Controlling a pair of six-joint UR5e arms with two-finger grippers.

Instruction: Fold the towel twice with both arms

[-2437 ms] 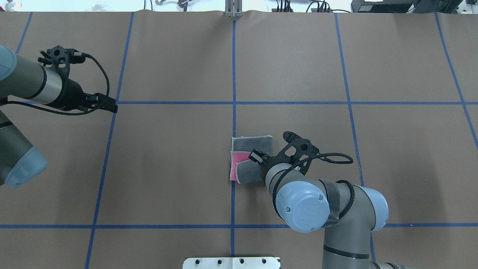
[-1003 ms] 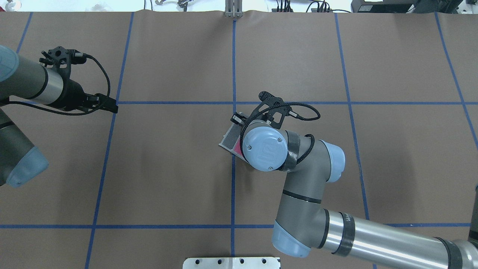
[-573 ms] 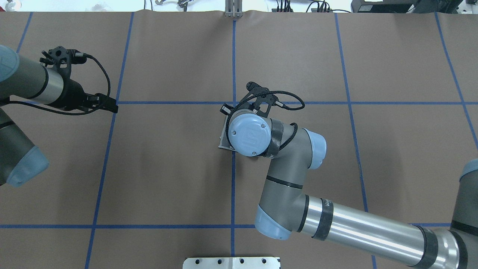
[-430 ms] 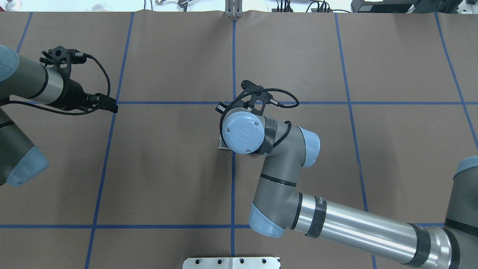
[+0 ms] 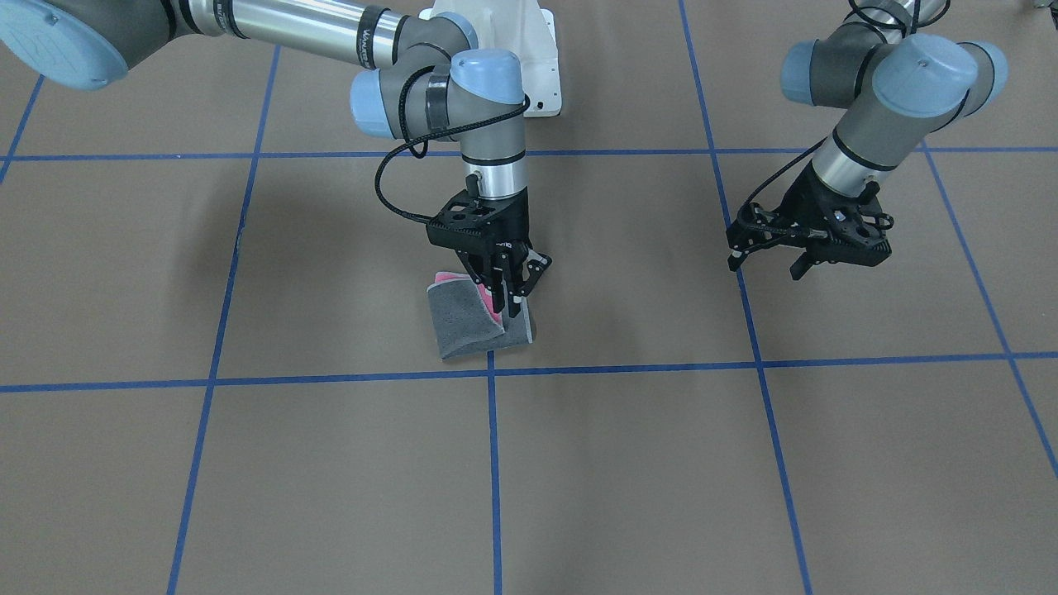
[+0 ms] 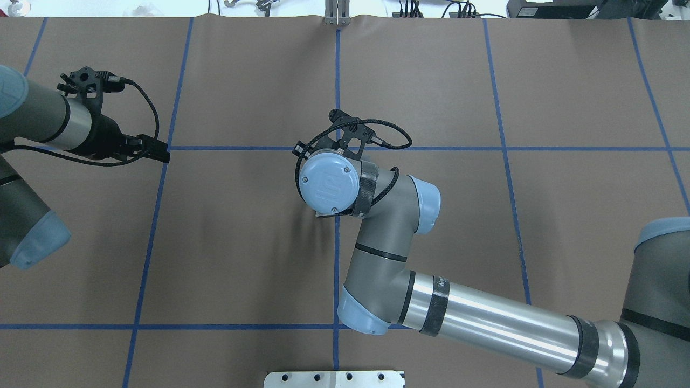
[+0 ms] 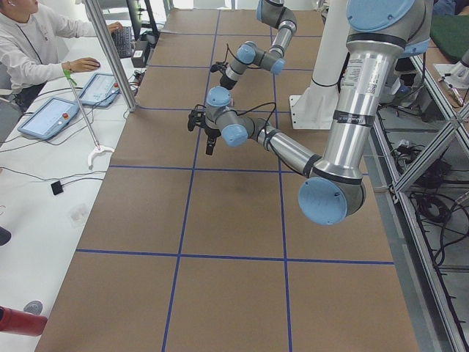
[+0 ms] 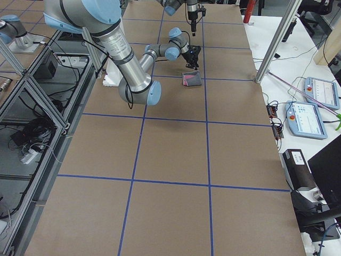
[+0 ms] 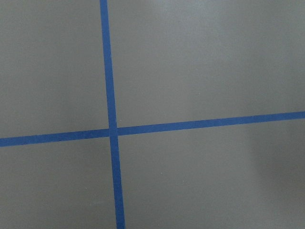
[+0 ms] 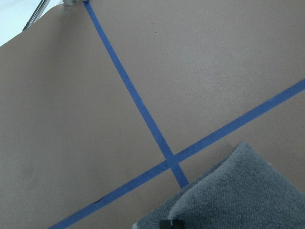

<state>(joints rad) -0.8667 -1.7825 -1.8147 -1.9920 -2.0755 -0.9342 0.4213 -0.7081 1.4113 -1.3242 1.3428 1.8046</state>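
Note:
The towel [image 5: 467, 326] lies near the middle of the table, dark grey face up, with a strip of pink showing under a raised flap. My right gripper [image 5: 511, 307] points straight down and is opening on that flap's edge, letting it go just above the lower layers. From overhead the right wrist covers almost all of the towel [image 6: 322, 215]. The right wrist view shows the grey flap [image 10: 238, 191] beside a crossing of blue tape. Far off at the table's left, my left gripper [image 5: 764, 266] hovers open and holds nothing.
Blue tape lines [image 6: 337, 81] divide the brown table cover into squares. The white pedestal [image 5: 541, 74] stands at the robot's side of the table. A person [image 7: 29, 44] sits at a side bench with tablets.
My right arm swung away from the robot and leftward, carrying the towel's flap over the rest; the pink face is now mostly covered. The left arm stayed still.

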